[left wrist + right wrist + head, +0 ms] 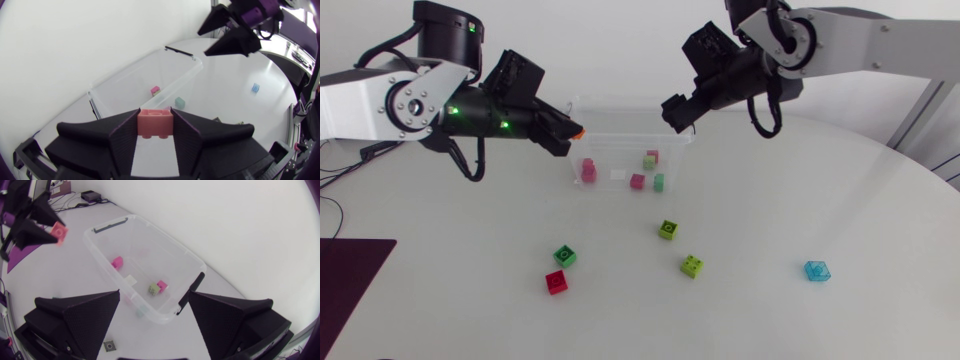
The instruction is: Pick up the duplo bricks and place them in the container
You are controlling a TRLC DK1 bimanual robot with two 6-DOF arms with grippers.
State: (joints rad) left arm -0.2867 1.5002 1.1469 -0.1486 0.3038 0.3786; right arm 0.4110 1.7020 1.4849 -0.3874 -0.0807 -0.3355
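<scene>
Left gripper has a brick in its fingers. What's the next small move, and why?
Probably ease the left gripper forward until the salmon brick hangs over the clear container, ready to drop. Both fingers clamp the brick, and the head view shows it only at the container's left rim.

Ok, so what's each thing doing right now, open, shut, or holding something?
Left gripper: shut on the salmon brick.
Right gripper: open, holding nothing.
Salmon brick: held up, off the table.
Container: no lid on, some bricks inside.
Red brick: loose on the table.
Green brick: loose on the table.
Lime brick nearest the container: loose on the table.
Other lime brick: loose on the table.
Blue brick: loose on the table.
</scene>
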